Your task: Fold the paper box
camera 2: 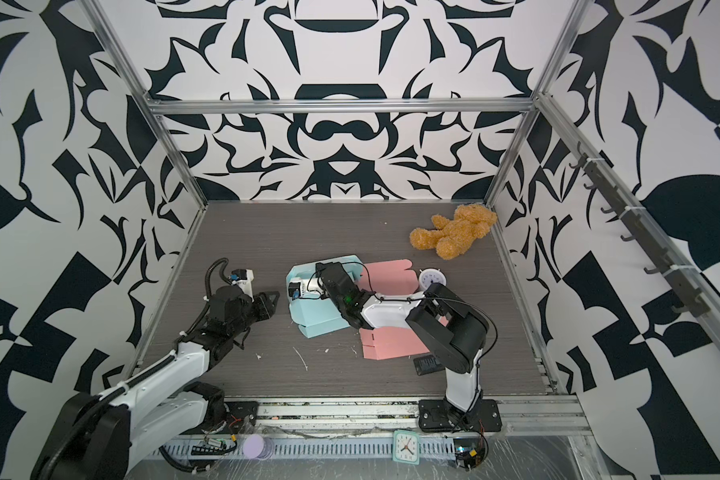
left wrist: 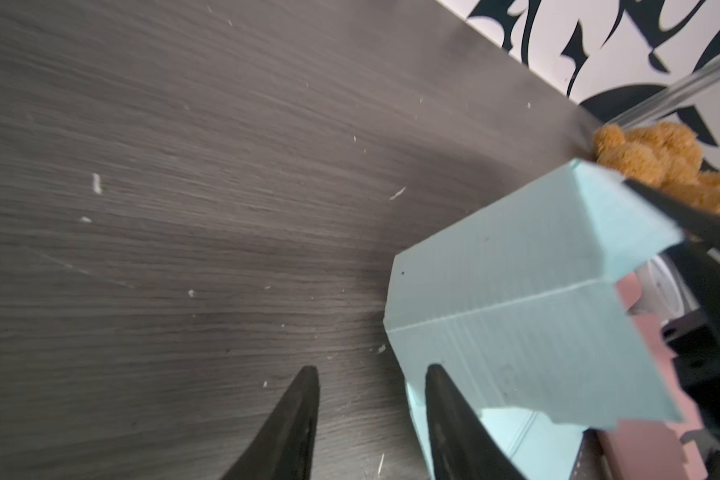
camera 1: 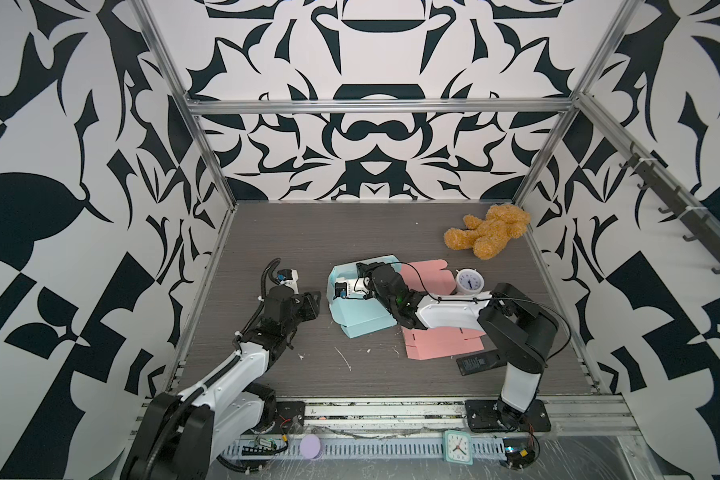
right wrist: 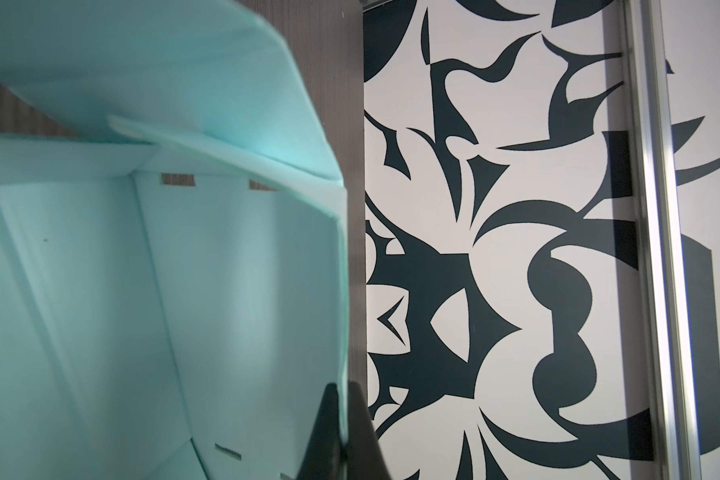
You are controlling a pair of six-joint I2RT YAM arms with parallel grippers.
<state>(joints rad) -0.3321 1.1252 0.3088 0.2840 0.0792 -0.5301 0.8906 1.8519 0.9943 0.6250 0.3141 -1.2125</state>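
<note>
From above, the right arm's wrist covers much of the light blue paper box [camera 1: 360, 322], so its far wall is hard to make out. The pink cardboard sheet [camera 1: 441, 347], at the box's 4 o'clock, lies partly under that arm. One end of the black remote [camera 1: 474, 364] is cut off behind the arm too. The box sits half-folded near the table's centre. The right gripper [right wrist: 341, 390] is pinched tight on one upright wall of it. The left gripper [left wrist: 371, 370] stands at the box's 9 o'clock, jaws partly apart with nothing between them, one finger just beside a box corner. The dark wood-grain table [camera 1: 308, 237] is flecked with white scraps. A teddy bear [camera 1: 489, 230] lies at 2 o'clock, and black-and-white patterned walls [camera 1: 371, 145] surround the table.
</note>
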